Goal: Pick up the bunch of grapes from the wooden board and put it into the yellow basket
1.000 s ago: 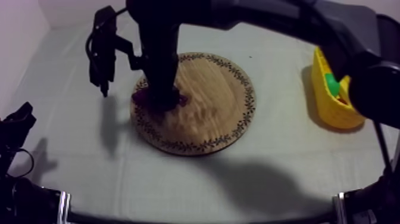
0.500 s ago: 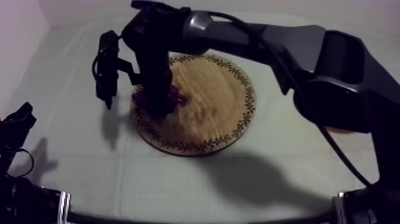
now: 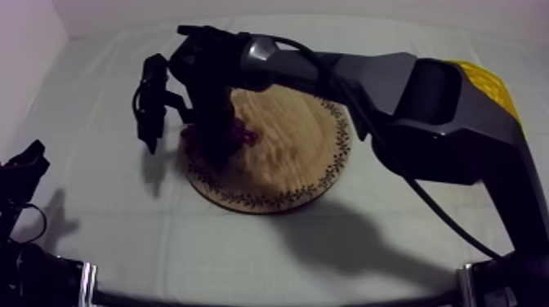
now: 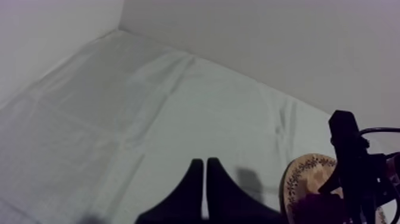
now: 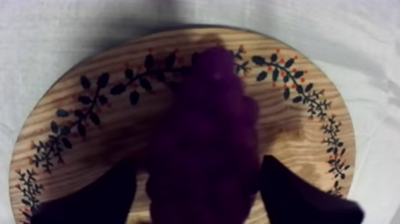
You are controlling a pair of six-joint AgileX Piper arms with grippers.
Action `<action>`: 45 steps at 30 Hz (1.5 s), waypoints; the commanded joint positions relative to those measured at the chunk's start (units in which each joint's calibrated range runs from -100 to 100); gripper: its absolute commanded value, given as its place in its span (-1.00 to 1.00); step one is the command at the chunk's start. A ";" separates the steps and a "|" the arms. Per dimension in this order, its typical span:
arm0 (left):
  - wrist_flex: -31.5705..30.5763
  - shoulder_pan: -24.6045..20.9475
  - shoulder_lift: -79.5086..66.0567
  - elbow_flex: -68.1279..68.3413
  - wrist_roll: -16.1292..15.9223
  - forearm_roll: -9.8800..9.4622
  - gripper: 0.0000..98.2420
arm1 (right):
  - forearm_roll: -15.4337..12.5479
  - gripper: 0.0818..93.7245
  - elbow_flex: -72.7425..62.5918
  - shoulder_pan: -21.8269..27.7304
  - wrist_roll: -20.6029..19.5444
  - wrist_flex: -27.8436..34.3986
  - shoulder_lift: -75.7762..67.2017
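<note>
A dark purple bunch of grapes (image 3: 242, 131) lies on the left part of the round wooden board (image 3: 294, 155). My right arm reaches in from the right, and its gripper (image 3: 214, 147) points down over the bunch. In the right wrist view the grapes (image 5: 202, 137) sit between the two fingers of my right gripper (image 5: 201, 161), which stand apart on either side, open. The board's patterned rim (image 5: 89, 119) curves behind them. The yellow basket (image 3: 488, 82) peeks out behind my right arm at the far right. My left gripper (image 4: 205, 162) is shut, its fingers together as a wedge, low at the left (image 3: 24, 167).
My right arm spans the table's right half and covers most of the basket. In the left wrist view the board's edge (image 4: 300, 176) and the right arm's wrist (image 4: 351, 161) show beyond bare cloth. Open cloth lies in front of the board.
My right arm has swung lower and forward over the table, hiding the basket, of which a strip now shows. Its gripper has come down around the grapes. The left arm has not moved.
</note>
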 commanded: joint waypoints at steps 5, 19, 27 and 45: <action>0.00 0.02 0.02 -0.04 -0.01 0.01 -1.00 | 0.20 -0.24 -0.89 -0.24 -0.65 -0.24 0.86; 0.00 0.02 0.02 -0.04 -0.01 0.01 -1.00 | -0.12 -0.37 1.94 0.92 -0.50 0.30 -8.95; 0.00 0.02 0.02 -0.04 -0.01 0.01 -1.00 | -0.28 -0.36 9.90 1.61 0.35 -0.16 -21.31; 0.00 0.02 0.02 -0.04 -0.01 0.01 -1.00 | 0.74 -0.33 22.49 4.72 -0.40 1.36 -38.31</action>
